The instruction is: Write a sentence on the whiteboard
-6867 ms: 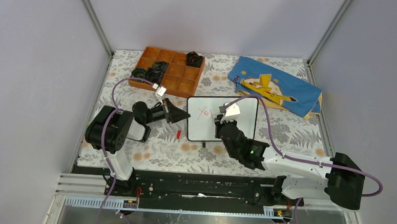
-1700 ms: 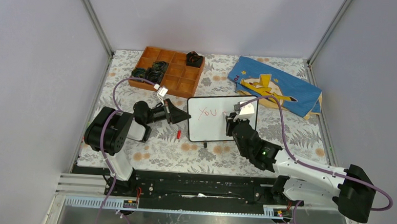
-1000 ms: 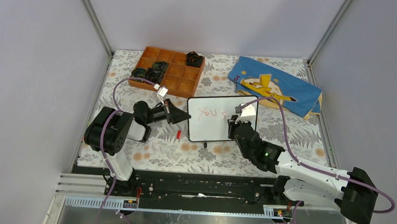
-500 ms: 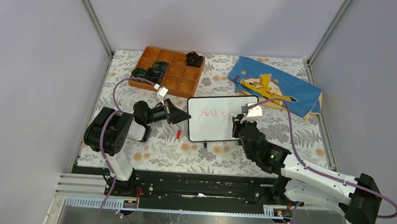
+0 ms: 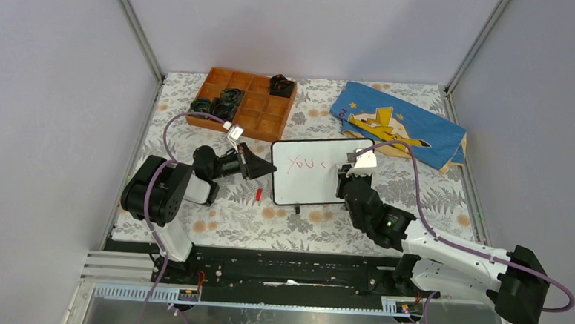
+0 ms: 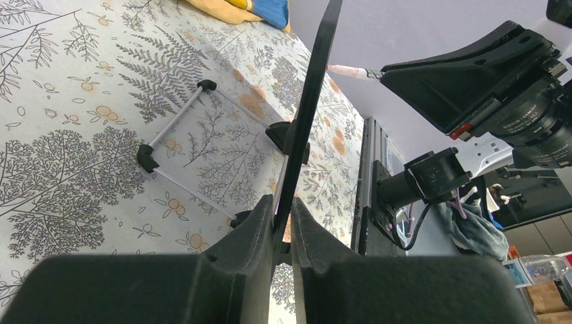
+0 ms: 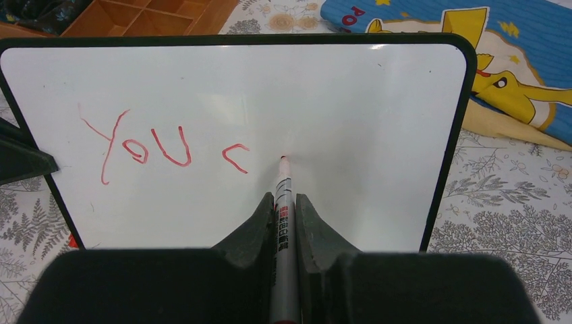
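Your left gripper [image 6: 283,206] is clamped on the left edge of the whiteboard [image 7: 364,121], which stands propped on the table [image 5: 229,218]. Your right gripper [image 7: 284,201], facing the whiteboard, pinches a marker [image 7: 282,177]. Its tip sits on the whiteboard just right of the sentence [image 7: 162,145], which reads "You c" in red.

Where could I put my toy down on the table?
Bare tablecloth lies between the wooden tray and the blue cloth, and nearer than the whiteboard. Crowded beside it: left gripper clamps it, right gripper holds the marker.
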You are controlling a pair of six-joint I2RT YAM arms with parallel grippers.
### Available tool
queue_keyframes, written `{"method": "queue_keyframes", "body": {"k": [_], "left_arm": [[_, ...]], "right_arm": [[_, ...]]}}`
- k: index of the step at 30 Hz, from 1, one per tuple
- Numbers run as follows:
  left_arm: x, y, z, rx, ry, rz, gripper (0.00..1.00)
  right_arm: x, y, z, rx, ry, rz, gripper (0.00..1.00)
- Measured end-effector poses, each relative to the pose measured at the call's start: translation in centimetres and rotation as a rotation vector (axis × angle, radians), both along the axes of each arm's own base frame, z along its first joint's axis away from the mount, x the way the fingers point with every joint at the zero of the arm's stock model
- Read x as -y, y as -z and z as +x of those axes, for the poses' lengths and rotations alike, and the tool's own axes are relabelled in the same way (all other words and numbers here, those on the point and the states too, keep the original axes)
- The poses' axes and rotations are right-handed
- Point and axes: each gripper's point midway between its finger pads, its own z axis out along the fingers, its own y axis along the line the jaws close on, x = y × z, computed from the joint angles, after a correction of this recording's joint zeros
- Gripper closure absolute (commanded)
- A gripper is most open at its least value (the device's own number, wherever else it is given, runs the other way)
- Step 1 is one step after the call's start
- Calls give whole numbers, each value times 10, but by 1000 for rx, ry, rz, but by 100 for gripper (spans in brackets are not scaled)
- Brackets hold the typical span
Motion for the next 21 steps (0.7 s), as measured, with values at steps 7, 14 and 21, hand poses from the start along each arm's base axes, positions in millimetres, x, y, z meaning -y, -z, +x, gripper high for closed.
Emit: {"method": "queue_keyframes", "body": {"k": [7,14,21], "left_arm": [[1,0,-1,-1,4,0,80],[2,1,-1,-4,6,1,80],[2,1,-1,-5,6,1,80]], "right_arm": [[-1,-1,3,8,6,1,100],[-4,0,3,4,-10,3,100],[-10,2,1,-9,-41,12,100]]}}
